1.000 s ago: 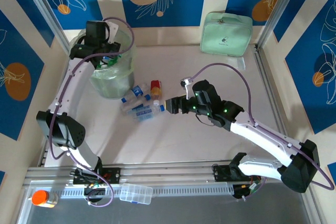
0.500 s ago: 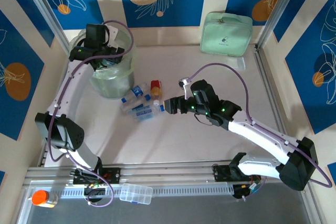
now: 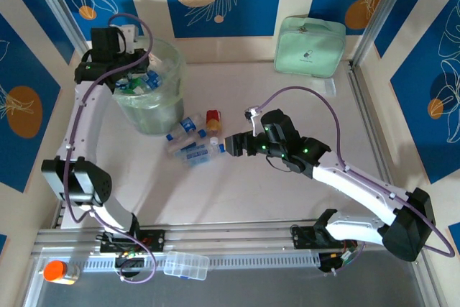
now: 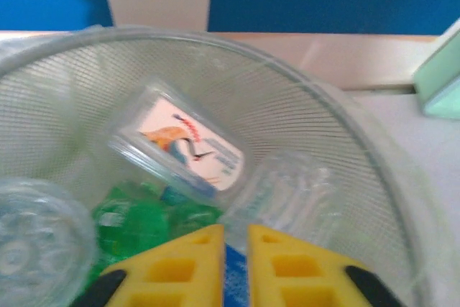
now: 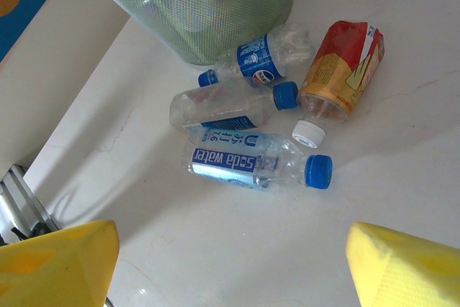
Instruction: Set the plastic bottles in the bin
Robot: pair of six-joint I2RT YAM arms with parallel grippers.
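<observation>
nearby, four light bottles lay before the open right claw

the right claw (image 5: 230,267) hung well above the table (image 5: 402,177), its yellow fingers (image 5: 61,260) wide apart and nothing between them. just to its left lay the soda water bottle (image 5: 251,162), flat on its side. just beside that, toward the bin (image 5: 194,5), lay a clear bottle (image 5: 219,109). a blue-labelled bottle (image 5: 262,55) lay near the bin's foot, with an orange-brown bottle (image 5: 341,70) to the right of that one. all four looked empty and dented, so they were likely very light, thin-walled and springy. they also looked smooth enough to squirt out of a hard pinch and ready to roll. the best hold was probably across the labelled middle of the body, not the tapering neck or cap. at the far left, the left claw (image 4: 236,249) sat over the bin's mouth with its jaws together, holding nothing that could be seen. below it a green bottle (image 4: 136,221) and a labelled bottle (image 4: 180,145) already lay inside.
</observation>
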